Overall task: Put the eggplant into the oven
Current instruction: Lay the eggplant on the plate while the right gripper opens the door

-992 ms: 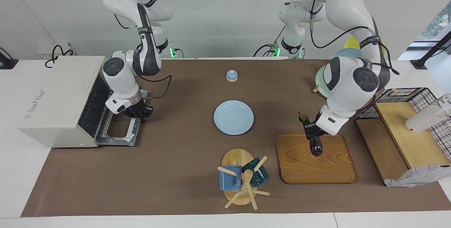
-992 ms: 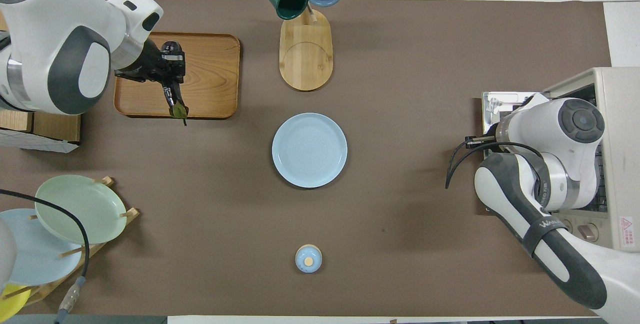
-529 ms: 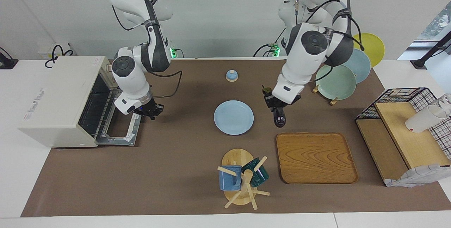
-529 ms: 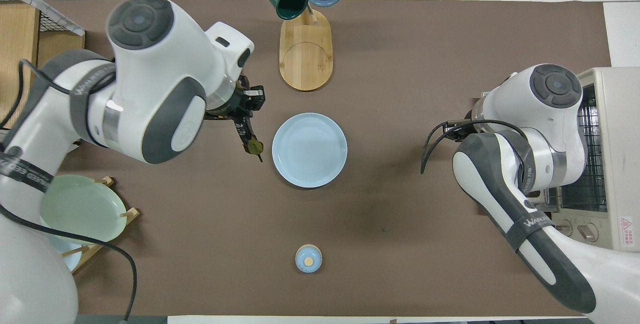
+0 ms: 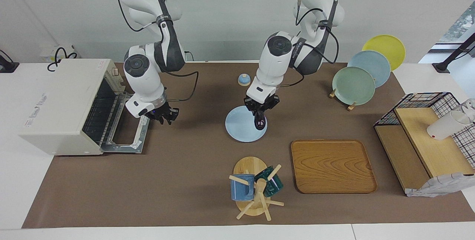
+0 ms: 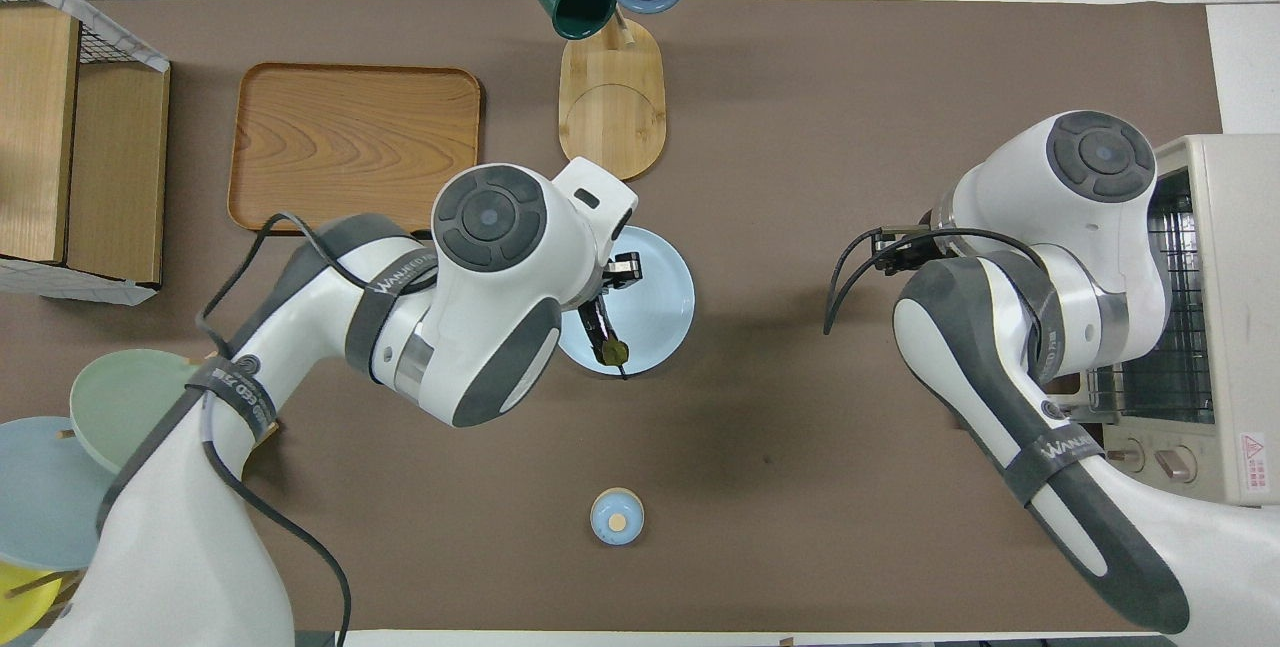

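Since the earlier frame I had swung the left arm off the wooden tray point(image 5: 333, 166) and in over the blue plate point(image 5: 237, 127), and the right arm had drawn away from the oven's point(image 5: 61, 106) open door point(image 5: 128, 136) toward that plate.

The left hand point(image 5: 259, 115) hung over the plate's edge toward the left arm's end of the tabletop point(image 5: 178, 180), clenched on the eggplant point(image 5: 260, 122). The eggplant lay roughly flat in that grip: its rounded dark end pointed away from the robots, and its green stem end point(image 6: 613, 352) pointed toward the robots. Its long axis ran close to level, along the line from the robots outward. I could not tell whether it touched the plate.

The right hand point(image 5: 165, 115) hovered between the plate and the oven door, nearer the door, holding nothing; its fingers stood apart.

From the plate, the oven lay well apart toward the right arm's end, door down, wire rack point(image 5: 100, 115) showing. I judged the right arm the nearer one to the oven, so the plate looked like the hand-over spot, and the eggplant already lay roughly flat for sliding onto the rack.
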Controlling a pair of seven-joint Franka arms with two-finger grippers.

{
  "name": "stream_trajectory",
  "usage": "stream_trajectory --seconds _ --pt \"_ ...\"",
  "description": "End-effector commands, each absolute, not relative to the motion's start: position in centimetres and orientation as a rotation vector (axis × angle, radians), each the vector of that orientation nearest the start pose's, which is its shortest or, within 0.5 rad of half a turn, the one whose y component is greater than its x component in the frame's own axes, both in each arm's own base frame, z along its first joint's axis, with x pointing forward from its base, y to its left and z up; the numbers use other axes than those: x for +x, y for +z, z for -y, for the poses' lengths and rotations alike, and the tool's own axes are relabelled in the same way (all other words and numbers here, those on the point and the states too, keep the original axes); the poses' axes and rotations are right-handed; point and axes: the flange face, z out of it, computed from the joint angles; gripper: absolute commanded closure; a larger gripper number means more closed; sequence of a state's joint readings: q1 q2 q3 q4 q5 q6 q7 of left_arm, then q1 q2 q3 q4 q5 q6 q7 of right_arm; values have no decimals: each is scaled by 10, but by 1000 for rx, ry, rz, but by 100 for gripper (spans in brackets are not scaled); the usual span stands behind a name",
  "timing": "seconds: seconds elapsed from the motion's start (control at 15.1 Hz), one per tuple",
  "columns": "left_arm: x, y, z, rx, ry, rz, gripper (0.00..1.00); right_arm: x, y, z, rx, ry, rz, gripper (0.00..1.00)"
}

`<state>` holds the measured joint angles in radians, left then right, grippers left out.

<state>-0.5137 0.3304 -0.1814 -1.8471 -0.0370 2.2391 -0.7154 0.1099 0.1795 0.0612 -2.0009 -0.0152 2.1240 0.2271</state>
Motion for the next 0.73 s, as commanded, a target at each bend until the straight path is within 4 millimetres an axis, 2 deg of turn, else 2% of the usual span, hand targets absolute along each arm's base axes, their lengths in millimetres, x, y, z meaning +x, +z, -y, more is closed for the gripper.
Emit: stream_trajectory --seconds 0.0,0.13,0.33,0.4,0.46,0.53,0.66 --pt "498 329 406 -3260 -2 113 100 571 366 -100 -3154 86 -93 40" --pt "498 327 406 -3257 -1 107 100 567 363 -100 -3155 98 -88 31" --pt "498 327 407 -3257 1 95 100 567 363 -100 -3154 91 6 31" --pt "498 327 406 -3255 2 95 100 567 364 -100 -3154 89 11 25" --pt "499 327 405 -3255 2 97 68 567 365 -100 -3152 87 8 12" --pt "499 328 405 -3253 6 94 1 567 364 -103 -3152 87 12 10" --pt "506 340 397 -3254 -4 104 0 567 365 -108 -3152 85 24 10"
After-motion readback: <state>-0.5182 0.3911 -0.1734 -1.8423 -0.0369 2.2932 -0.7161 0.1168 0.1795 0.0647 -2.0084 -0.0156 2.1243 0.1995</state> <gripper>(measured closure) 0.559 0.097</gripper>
